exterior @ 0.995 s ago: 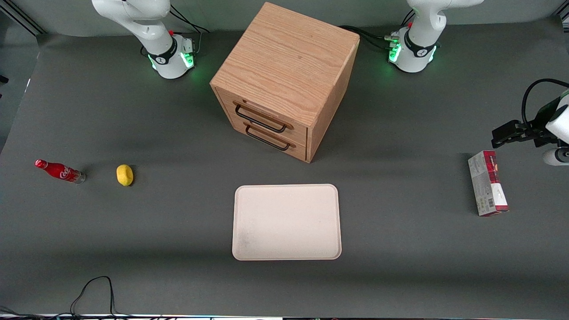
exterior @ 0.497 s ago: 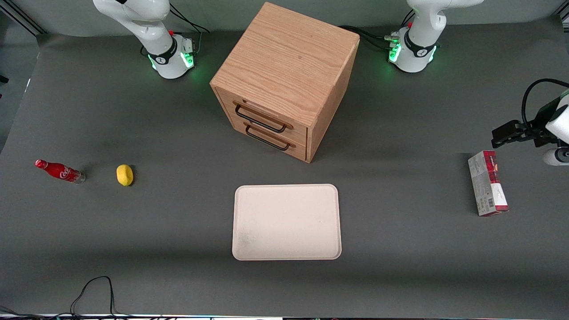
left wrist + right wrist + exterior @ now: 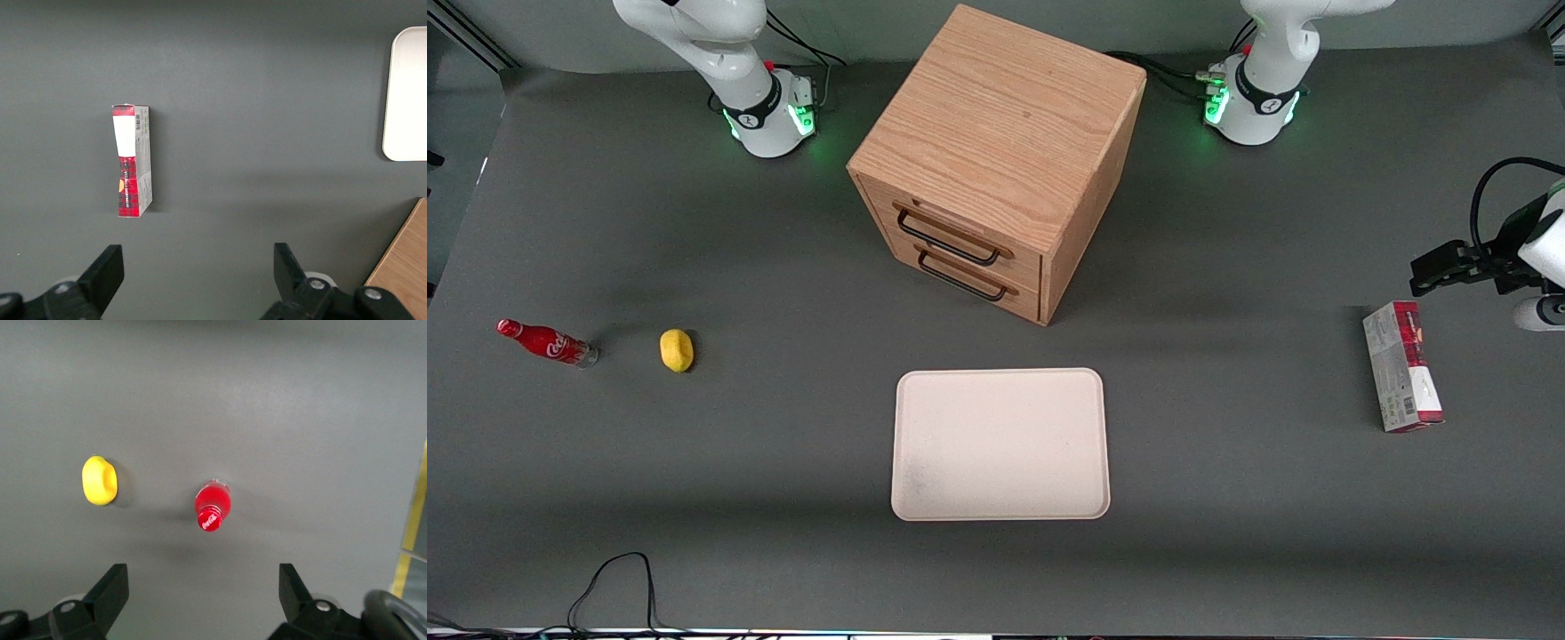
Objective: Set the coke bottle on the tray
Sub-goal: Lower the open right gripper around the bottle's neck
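The coke bottle [image 3: 545, 342] is small and red with a red cap and stands upright on the grey table toward the working arm's end. The right wrist view looks down on the bottle's cap [image 3: 212, 508]. My right gripper [image 3: 203, 569] hangs high above the table close to the bottle, open, with nothing between its fingers [image 3: 115, 583]. The gripper itself is out of the front view. The cream-white tray [image 3: 1000, 444] lies flat mid-table, in front of the wooden cabinet and nearer the front camera, with nothing on it. One edge of the tray [image 3: 407, 93] shows in the left wrist view.
A yellow lemon-like object [image 3: 677, 349] lies between bottle and tray, beside the bottle [image 3: 99, 480]. The wooden drawer cabinet [image 3: 996, 160] stands mid-table with both drawers shut. A red-and-white carton [image 3: 1402, 378] lies toward the parked arm's end. A black cable [image 3: 614, 578] loops at the table's front edge.
The working arm's upper link has shifted very slightly. Nothing on the table has moved.
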`<act>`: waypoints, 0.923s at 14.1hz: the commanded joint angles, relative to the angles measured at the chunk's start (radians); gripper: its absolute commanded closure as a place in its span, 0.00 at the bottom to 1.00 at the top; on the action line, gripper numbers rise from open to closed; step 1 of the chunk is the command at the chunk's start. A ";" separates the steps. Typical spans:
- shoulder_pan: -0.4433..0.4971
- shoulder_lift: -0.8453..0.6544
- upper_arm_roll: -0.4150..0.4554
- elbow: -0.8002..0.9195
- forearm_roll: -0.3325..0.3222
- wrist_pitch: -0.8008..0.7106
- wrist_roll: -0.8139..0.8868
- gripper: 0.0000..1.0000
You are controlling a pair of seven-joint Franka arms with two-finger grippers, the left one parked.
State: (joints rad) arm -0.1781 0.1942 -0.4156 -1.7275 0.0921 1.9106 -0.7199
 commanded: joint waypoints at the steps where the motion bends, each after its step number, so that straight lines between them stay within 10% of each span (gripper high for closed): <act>1: 0.012 -0.027 -0.006 -0.156 0.050 0.141 -0.032 0.00; 13: 0.003 0.152 -0.005 -0.168 0.156 0.310 -0.141 0.00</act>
State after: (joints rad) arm -0.1762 0.3309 -0.4154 -1.9015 0.2149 2.1987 -0.8201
